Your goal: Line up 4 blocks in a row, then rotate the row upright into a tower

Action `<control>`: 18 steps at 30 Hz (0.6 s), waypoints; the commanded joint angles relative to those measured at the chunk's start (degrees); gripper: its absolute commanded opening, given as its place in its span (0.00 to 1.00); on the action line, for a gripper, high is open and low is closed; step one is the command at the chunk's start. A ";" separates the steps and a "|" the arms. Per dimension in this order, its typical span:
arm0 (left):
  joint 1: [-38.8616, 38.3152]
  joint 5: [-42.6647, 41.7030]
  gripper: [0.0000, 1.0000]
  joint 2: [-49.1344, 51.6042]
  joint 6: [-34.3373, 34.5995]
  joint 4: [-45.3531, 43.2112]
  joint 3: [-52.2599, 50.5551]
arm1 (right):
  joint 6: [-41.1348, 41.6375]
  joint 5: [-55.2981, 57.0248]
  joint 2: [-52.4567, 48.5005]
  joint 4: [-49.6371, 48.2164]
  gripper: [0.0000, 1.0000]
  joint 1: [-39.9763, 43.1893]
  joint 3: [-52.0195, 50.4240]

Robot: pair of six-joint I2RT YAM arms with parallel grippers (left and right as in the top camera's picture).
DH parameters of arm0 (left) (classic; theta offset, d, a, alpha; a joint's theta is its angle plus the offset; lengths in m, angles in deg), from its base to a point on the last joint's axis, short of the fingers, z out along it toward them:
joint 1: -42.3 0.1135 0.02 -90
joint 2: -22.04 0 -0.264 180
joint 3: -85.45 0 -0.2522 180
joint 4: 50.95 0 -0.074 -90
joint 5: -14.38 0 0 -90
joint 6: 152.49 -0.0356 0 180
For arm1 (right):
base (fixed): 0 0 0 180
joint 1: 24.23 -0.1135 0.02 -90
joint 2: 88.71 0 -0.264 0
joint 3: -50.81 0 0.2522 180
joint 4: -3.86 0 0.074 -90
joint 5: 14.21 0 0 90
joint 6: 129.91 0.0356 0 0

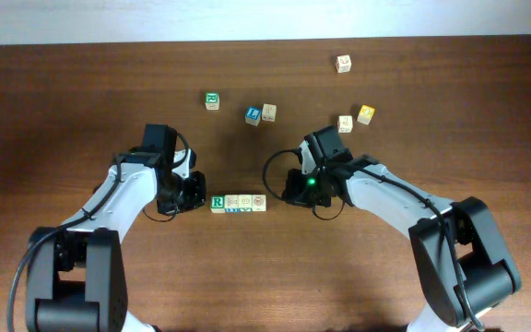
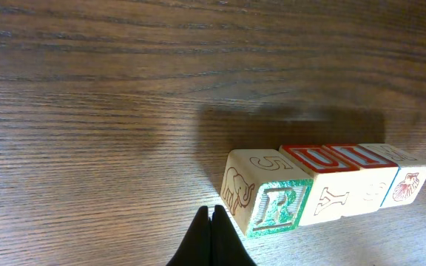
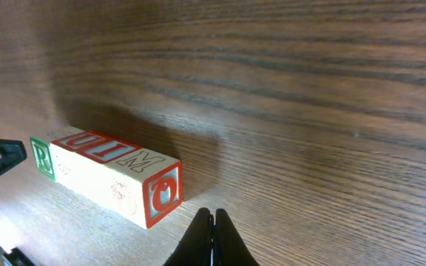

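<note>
Overhead looks straight down; both wrist cameras face the block row (image 2: 324, 188) closely, from opposite ends.

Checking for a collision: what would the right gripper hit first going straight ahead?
Likely bare table: the right gripper points past the orange-red O block, not at it, though depth is unclear.

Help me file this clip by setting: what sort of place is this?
Likely a robotics lab bench: a left arm and right arm flank a row of four alphabet blocks on a wooden table.
</note>
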 commanded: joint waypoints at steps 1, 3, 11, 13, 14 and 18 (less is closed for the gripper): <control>-0.07 -0.83 0.00 0.70 0.59 -0.24 -0.52 | 0.48 1.31 -0.74 -0.22 0.04 -0.66 -0.28; -0.07 -0.83 0.00 0.92 0.57 -0.31 -0.52 | 0.48 1.29 -0.74 -0.20 0.04 -0.66 -0.28; -0.13 -0.87 0.00 2.56 -1.44 -0.85 -0.52 | 0.50 1.29 -0.74 -0.26 0.04 -1.68 -0.28; -0.13 -0.90 0.00 2.56 -1.44 -0.98 -0.52 | 0.55 1.29 -0.74 -0.39 0.04 -1.73 -0.28; -0.13 -0.90 0.00 2.56 -1.46 -1.09 -0.52 | 0.94 1.31 -0.74 -0.42 0.04 -1.73 -0.28; -0.13 -3.61 0.00 2.56 -6.03 -1.27 -0.52 | 1.20 1.31 -0.74 -0.42 0.04 -1.73 -0.28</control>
